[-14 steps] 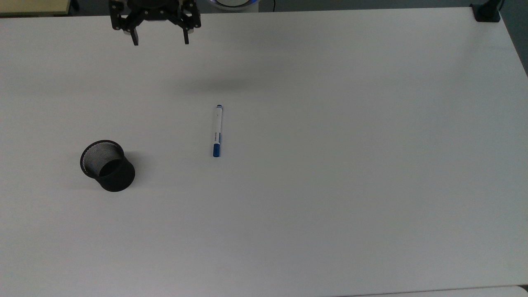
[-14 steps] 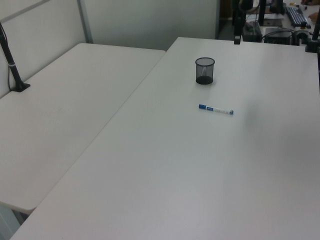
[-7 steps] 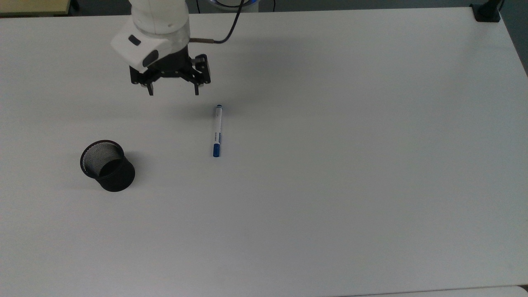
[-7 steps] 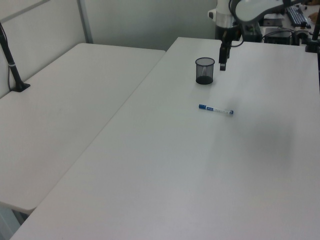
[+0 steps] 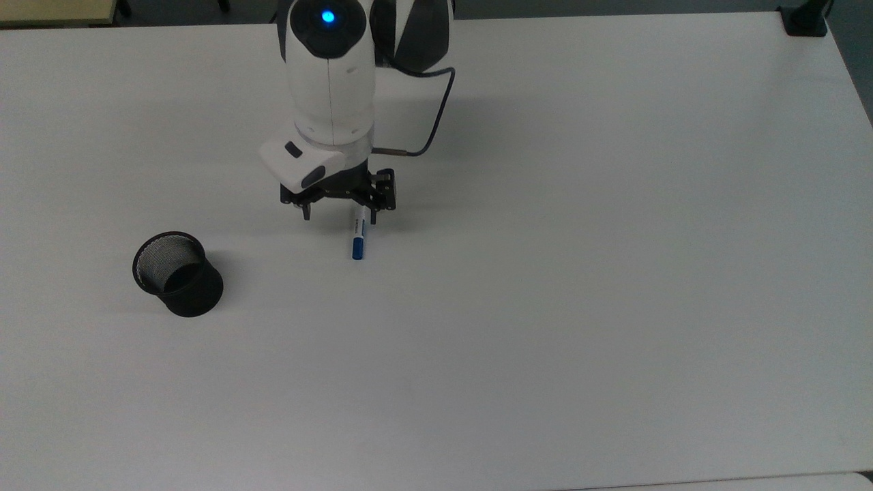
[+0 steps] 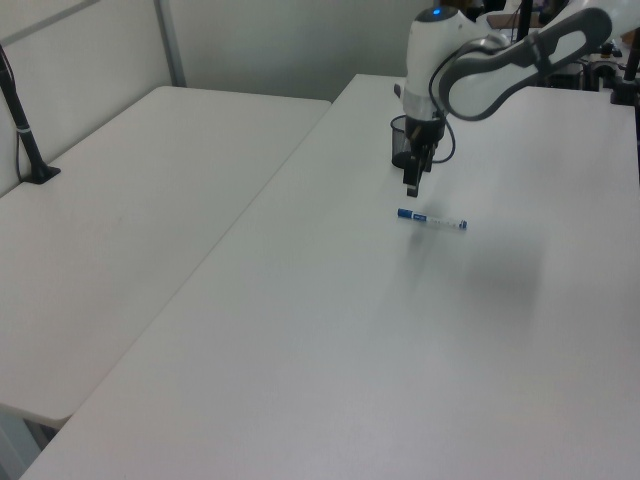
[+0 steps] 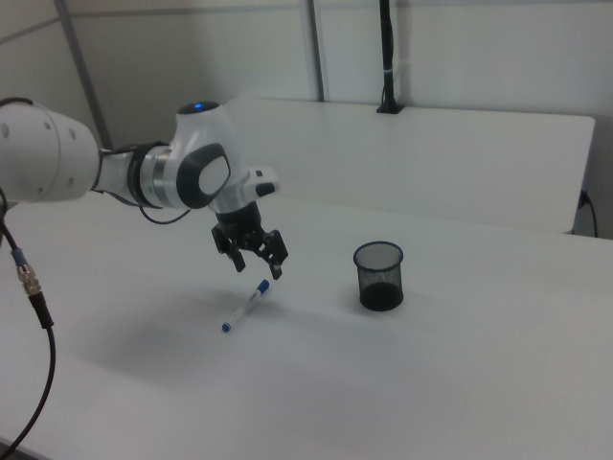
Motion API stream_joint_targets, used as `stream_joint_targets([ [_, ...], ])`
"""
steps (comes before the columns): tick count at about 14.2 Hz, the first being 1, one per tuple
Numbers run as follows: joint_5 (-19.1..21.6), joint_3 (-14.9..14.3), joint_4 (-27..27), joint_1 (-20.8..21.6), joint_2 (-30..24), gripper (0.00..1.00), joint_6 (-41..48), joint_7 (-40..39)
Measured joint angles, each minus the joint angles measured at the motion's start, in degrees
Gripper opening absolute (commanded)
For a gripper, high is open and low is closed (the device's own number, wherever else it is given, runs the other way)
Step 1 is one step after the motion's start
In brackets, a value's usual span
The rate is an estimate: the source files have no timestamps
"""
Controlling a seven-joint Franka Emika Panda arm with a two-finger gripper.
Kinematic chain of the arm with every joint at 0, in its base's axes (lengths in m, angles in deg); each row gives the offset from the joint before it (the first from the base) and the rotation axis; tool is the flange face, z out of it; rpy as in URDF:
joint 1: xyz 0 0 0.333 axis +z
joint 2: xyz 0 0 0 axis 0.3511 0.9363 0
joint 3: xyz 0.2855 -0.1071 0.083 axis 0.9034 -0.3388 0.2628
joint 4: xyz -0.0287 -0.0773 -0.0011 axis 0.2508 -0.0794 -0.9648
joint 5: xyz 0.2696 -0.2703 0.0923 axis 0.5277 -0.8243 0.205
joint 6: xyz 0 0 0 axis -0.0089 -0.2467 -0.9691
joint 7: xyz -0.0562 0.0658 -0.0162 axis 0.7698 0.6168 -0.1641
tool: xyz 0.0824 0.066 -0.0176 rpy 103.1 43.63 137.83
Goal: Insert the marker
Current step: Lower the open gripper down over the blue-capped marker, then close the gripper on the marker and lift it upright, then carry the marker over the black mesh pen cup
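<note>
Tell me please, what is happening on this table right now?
A robot arm's gripper hangs open just above the marker, which lies flat on the white table. It is not gripped yet. The black mesh cup stands upright and apart from it, toward the top view's left, with nothing visible inside.

black mesh cup (image 5: 179, 273) stood upright on the white table (image 5: 614, 273), toward the top view's left | second white table (image 6: 130, 200) adjoined it on the left view's left | black clamp post (image 6: 22, 120) stood at that table's far left edge | black post (image 7: 386, 57) rose behind the far table in the right view
</note>
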Motion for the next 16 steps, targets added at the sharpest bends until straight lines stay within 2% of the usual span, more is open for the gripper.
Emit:
stream_joint_targets([
  [2, 0.00, 0.00, -0.01, 0.34, 1.99, 0.59, -2.45, 1.65],
  [3, 0.00, 0.00, -0.03, 0.48, 2.72, 0.52, -3.28, 2.09],
  [4, 0.00, 0.00, -0.02, 0.58, 3.27, 0.51, -3.88, 2.27],
  [6, 0.00, 0.00, -0.03, 0.68, 4.18, 0.35, -5.10, 2.37],
  [8, 0.00, 0.00, -0.03, 0.71, 4.85, 0.08, -5.56, 2.37],
  [9, 0.00, 0.00, -0.03, 0.74, 5.12, 0.00, -5.59, 2.38],
  [14, 0.01, -0.10, -1.10, 0.82, 4.72, 0.00, -5.86, 3.18],
  [16, 0.01, -0.22, -2.21, -0.65, 1.34, 0.00, -5.98, 3.50],
])
